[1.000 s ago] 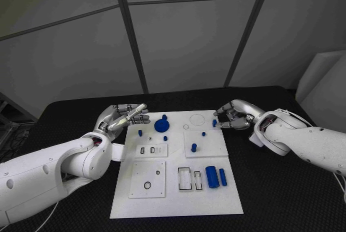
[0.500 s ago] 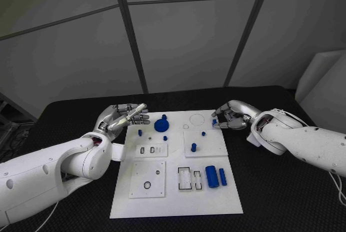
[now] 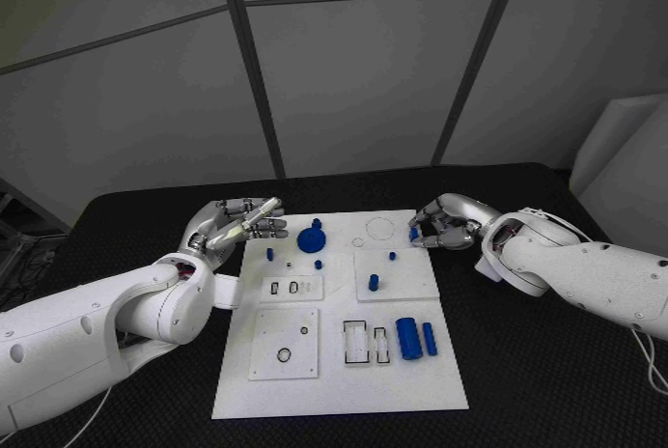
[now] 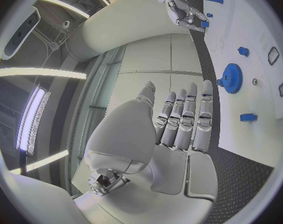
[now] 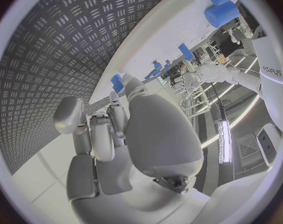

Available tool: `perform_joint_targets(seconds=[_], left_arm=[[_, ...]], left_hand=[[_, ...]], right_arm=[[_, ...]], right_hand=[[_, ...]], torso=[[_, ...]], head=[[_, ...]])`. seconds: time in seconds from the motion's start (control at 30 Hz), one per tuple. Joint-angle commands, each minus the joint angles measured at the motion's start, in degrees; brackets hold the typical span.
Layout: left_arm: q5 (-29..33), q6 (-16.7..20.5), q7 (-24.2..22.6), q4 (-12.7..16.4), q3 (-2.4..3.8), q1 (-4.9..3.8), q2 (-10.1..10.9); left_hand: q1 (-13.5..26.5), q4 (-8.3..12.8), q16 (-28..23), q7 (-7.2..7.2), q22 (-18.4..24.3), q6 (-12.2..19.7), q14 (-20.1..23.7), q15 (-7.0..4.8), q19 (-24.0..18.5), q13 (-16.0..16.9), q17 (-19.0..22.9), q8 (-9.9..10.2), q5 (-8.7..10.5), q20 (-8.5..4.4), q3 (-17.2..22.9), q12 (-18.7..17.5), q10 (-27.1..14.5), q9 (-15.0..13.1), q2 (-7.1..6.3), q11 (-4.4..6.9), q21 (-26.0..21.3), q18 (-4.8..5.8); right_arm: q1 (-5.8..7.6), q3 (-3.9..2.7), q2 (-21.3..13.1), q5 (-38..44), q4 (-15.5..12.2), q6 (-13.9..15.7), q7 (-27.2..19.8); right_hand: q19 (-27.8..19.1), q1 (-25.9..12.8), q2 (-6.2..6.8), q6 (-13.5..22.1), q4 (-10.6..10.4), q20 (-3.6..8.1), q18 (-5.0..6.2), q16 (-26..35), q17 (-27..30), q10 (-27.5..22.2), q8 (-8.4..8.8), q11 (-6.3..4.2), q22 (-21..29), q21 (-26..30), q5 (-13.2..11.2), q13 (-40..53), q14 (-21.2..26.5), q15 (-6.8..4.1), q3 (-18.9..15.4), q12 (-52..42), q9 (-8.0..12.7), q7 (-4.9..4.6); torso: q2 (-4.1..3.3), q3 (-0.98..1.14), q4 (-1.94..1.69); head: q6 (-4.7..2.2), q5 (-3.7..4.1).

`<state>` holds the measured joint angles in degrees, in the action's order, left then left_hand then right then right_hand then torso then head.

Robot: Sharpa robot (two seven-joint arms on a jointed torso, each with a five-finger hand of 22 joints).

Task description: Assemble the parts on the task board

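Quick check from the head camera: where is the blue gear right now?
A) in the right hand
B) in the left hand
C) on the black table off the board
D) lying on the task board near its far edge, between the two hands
D: the blue gear lies on the task board, apart from the left hand and the right hand.

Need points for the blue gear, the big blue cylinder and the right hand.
blue gear (image 3: 312, 241): head view, centre of its round face.
big blue cylinder (image 3: 408, 338): head view, middle of its side.
right hand (image 3: 443, 226): head view, back of the hand above the curled fingers.
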<state>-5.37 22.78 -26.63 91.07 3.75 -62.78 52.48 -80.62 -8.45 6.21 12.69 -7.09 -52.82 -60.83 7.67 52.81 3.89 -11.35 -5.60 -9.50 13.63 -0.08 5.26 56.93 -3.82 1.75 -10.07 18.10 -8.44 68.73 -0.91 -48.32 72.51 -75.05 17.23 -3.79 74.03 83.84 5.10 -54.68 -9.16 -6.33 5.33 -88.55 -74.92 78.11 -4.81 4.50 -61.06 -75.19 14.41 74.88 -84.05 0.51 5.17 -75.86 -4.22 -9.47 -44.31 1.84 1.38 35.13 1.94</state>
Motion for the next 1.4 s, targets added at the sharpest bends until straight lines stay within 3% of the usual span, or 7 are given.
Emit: perform_joint_targets(seconds=[0.03, 0.57, 0.83, 1.03, 1.17, 1.27, 1.4], left_arm=[[-0.34, -0.66, -0.3, 0.07, 0.05, -0.06, -0.02], [-0.34, -0.62, -0.28, 0.1, 0.05, -0.06, 0.02], [-0.34, -0.65, -0.27, 0.11, 0.05, -0.06, 0.05], [-0.34, -0.7, -0.27, 0.05, 0.05, -0.06, 0.08], [-0.34, -0.71, -0.23, -0.08, 0.05, -0.06, 0.26], [-0.34, -0.66, -0.22, -0.19, 0.05, -0.06, 0.37], [-0.34, -0.56, -0.24, -0.26, 0.05, -0.06, 0.56]], left_hand=[[-0.28, 0.28, -0.32, 0.27, 0.06, -0.06, 0.26, 0.0, 0.25, -0.02, -0.07, 0.29, 0.16, 0.04, -0.08, -0.32, 0.16, 0.04, 0.29, -0.19, -0.3, -2.01], [-0.34, 0.37, -0.4, 0.26, 0.1, -0.11, 0.23, -0.01, 0.27, -0.02, -0.12, 0.32, 0.15, 0.03, 0.0, -0.34, 0.21, 0.04, 0.37, -0.18, -0.33, -2.02], [-0.34, 0.37, -0.4, 0.26, 0.1, -0.11, 0.23, -0.01, 0.27, -0.02, -0.12, 0.32, 0.15, 0.03, 0.0, -0.34, 0.21, 0.04, 0.37, -0.18, -0.33, -2.02], [-0.35, 0.4, -0.45, 0.26, 0.11, -0.13, 0.22, -0.01, 0.28, -0.02, -0.15, 0.34, 0.16, 0.03, 0.03, -0.36, 0.23, 0.04, 0.4, -0.18, -0.34, -2.02], [-0.34, 0.41, -0.46, 0.26, 0.12, -0.14, 0.22, -0.01, 0.28, -0.02, -0.16, 0.35, 0.16, 0.03, 0.03, -0.37, 0.23, 0.04, 0.41, -0.18, -0.35, -2.02], [-0.34, 0.41, -0.46, 0.26, 0.12, -0.14, 0.22, -0.01, 0.28, -0.02, -0.16, 0.35, 0.16, 0.03, 0.03, -0.37, 0.23, 0.04, 0.41, -0.18, -0.35, -2.02], [-0.34, 0.41, -0.46, 0.26, 0.12, -0.14, 0.22, -0.01, 0.28, -0.02, -0.16, 0.35, 0.16, 0.03, 0.03, -0.37, 0.23, 0.04, 0.41, -0.18, -0.35, -2.02]], right_arm=[[0.06, -0.03, 0.23, 0.59, 0.17, -0.77, 0.59], [-0.01, -0.04, 0.69, 0.6, 0.38, -0.55, 0.84], [-0.05, -0.04, 0.75, 0.67, 0.31, 2.08, 1.08], [-0.07, -0.05, 0.53, 0.73, -0.08, 4.53, 1.31], [-0.07, -0.07, 0.06, 0.69, -1.94, 5.71, 1.47], [-0.04, -0.2, -0.7, 0.7, -4.56, 6.25, 2.04], [0.03, -1.63, -1.3, 2.68, -8.99, 6.85, 3.59]], right_hand=[[0.56, -0.11, -0.51, -0.5, 0.34, 0.03, 0.33, -0.31, -12.62, 0.46, -0.33, -0.11, -0.06, 0.0, -0.24, 0.11, -5.37, -0.36, 0.05, -0.43, -0.1, 0.06], [0.8, -0.38, -2.05, -4.42, 0.19, 0.54, 0.31, -0.34, -12.72, 1.07, -2.23, -1.01, -0.29, -0.1, -0.4, 0.78, -5.4, -1.05, 0.31, -1.04, -0.55, 1.17], [0.99, 0.55, -3.71, -6.84, 0.68, 1.27, 0.27, -0.42, -12.92, 1.23, -3.69, -2.01, -0.52, -0.21, -0.25, 0.95, -5.45, -1.88, 1.39, -1.11, -0.92, 2.32], [1.22, 1.67, -4.94, -7.39, 1.51, 1.79, 0.18, -0.52, -13.15, 1.33, -4.19, -2.46, -0.89, -0.38, -2.23, 0.99, -5.5, -2.35, 2.89, -1.03, -1.05, 2.76], [1.32, 1.85, -5.13, -7.41, 1.69, 1.84, 0.14, -0.59, -13.29, 1.3, -4.24, -2.49, -1.06, -0.47, -2.25, 0.95, -5.54, -2.39, 3.2, -0.97, -1.07, 2.79], [1.37, 1.88, -5.15, -7.38, 1.73, 1.86, 0.12, -0.62, -13.35, 1.25, -4.23, -2.5, -1.16, -0.52, -2.24, 0.88, -5.55, -2.4, 3.27, -0.9, -1.06, 2.78], [1.39, 2.08, -5.17, -7.12, 2.02, 1.9, 0.1, -0.75, -13.64, 1.01, -4.15, -2.44, -1.22, -0.54, -2.25, 0.63, -5.62, -2.39, 3.62, -0.6, -1.01, 2.69]], torso=[[0.0, 0.01, 0.02], [0.01, 0.0, -0.02], [0.0, 0.02, 0.01], [0.03, 0.03, -0.05], [0.1, 0.12, 0.18], [0.18, -0.01, 0.2], [0.31, -0.16, 0.23]], head=[[0.09, -0.01], [0.2, -0.08], [0.2, -0.08], [0.32, -0.23], [0.44, -0.92], [0.23, -1.7], [0.32, -2.36]])
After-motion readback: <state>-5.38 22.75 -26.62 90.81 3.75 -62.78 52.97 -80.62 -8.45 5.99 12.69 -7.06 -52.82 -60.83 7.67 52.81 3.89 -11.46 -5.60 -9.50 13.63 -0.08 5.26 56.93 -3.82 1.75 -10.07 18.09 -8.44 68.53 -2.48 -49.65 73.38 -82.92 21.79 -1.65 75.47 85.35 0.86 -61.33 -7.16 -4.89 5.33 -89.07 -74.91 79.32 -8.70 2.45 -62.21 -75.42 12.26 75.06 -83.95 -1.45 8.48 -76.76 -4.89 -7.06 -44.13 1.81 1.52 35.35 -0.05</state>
